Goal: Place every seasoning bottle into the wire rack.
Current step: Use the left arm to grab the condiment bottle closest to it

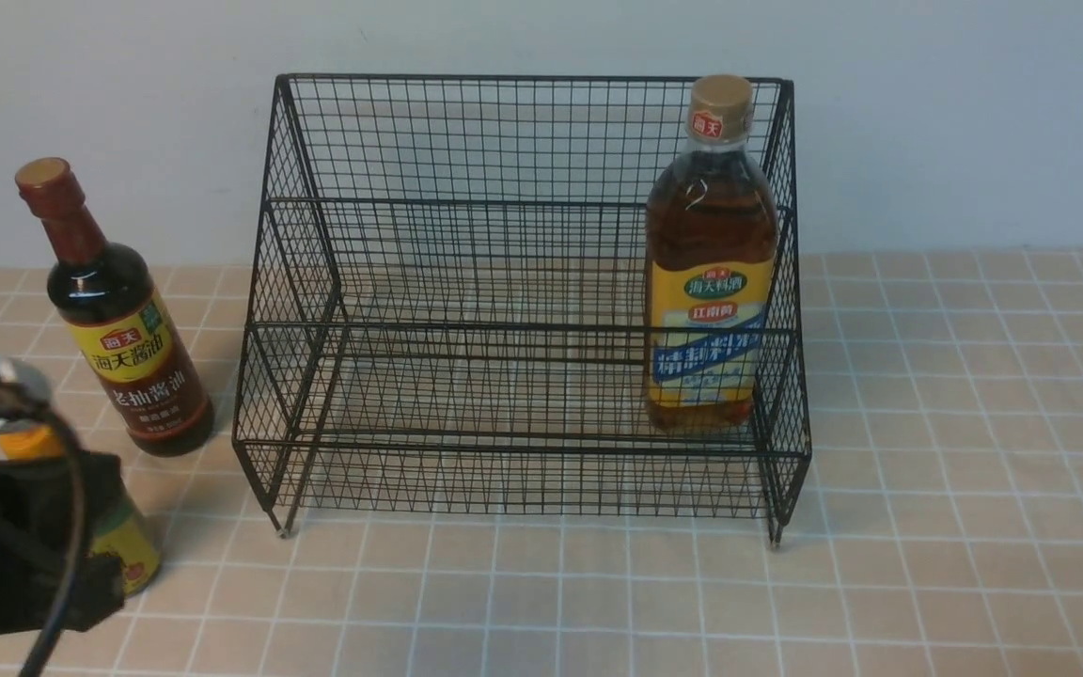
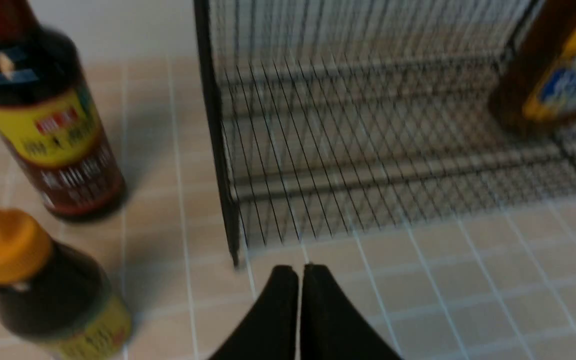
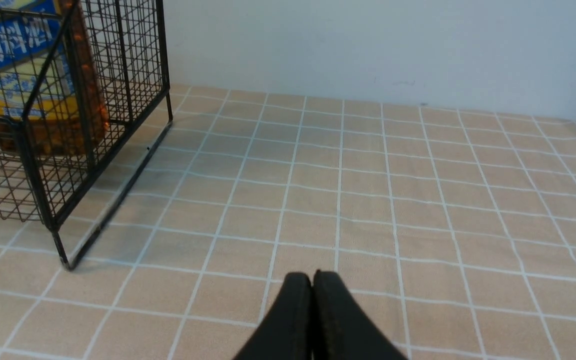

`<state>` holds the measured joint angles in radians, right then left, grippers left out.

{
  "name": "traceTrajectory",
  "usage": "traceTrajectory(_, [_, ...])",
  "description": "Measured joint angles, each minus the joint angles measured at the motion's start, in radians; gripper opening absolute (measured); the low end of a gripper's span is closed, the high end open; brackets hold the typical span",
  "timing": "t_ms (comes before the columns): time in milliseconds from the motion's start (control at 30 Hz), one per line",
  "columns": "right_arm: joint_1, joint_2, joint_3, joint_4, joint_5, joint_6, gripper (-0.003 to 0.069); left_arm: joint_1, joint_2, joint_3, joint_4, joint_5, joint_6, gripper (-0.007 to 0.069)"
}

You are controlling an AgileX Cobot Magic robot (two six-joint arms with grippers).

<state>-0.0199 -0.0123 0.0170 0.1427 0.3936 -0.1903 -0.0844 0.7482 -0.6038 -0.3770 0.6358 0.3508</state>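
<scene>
Bottles part sorted: one inside the wire rack point(image 1: 504, 444), two out on the desk point(image 1: 927, 470), both claws closed on nothing.
Standing upright at the rack's 3 o'clock end, close to the side mesh, is the large amber bottle point(image 1: 709, 282) with a tan cap and yellow-blue label; through the wires I cannot tell which tier bears it. The tall dark soy bottle point(image 1: 123, 329) stands on the desk just beside the rack at its 9 o'clock side. The small dark bottle with the yellow nozzle cap point(image 1: 133, 541) is near the soy bottle's 7 o'clock, partly hidden by the left arm point(image 1: 15, 545). The left claw point(image 2: 300, 270) has its fingers pressed together, empty, over the desk. The right claw point(image 3: 312, 277) is likewise pressed together and empty, over bare tiles at the rack's 4 o'clock.
</scene>
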Motion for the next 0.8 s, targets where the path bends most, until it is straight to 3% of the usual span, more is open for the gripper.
traceTrajectory(100, [0.000, 0.000, 0.000, 0.000, 0.000, 0.000, -0.0014, 0.000, 0.074, -0.087, 0.092, 0.109, -0.074, -0.0007])
traceTrajectory(267, [0.000, 0.000, 0.000, 0.000, 0.000, 0.000, -0.0014, 0.024, 0.203, -0.309, 0.367, 0.338, -0.320, -0.0007])
traceTrajectory(333, [0.000, 0.000, 0.000, 0.000, 0.000, 0.000, -0.0014, 0.044, 0.246, -0.368, 0.411, 0.406, -0.351, -0.0006])
traceTrajectory(600, [0.000, 0.000, 0.000, 0.000, 0.000, 0.000, -0.0014, 0.093, 0.470, -0.553, 0.469, 0.492, -0.351, 0.0001])
traceTrajectory(733, [0.000, 0.000, 0.000, 0.000, 0.000, 0.000, -0.0014, 0.093, 0.526, -0.558, 0.484, 0.474, -0.315, 0.0067])
traceTrajectory(800, [0.000, 0.000, 0.000, 0.000, 0.000, 0.000, -0.0014, 0.093, 0.548, -0.558, 0.505, 0.456, -0.308, 0.0137])
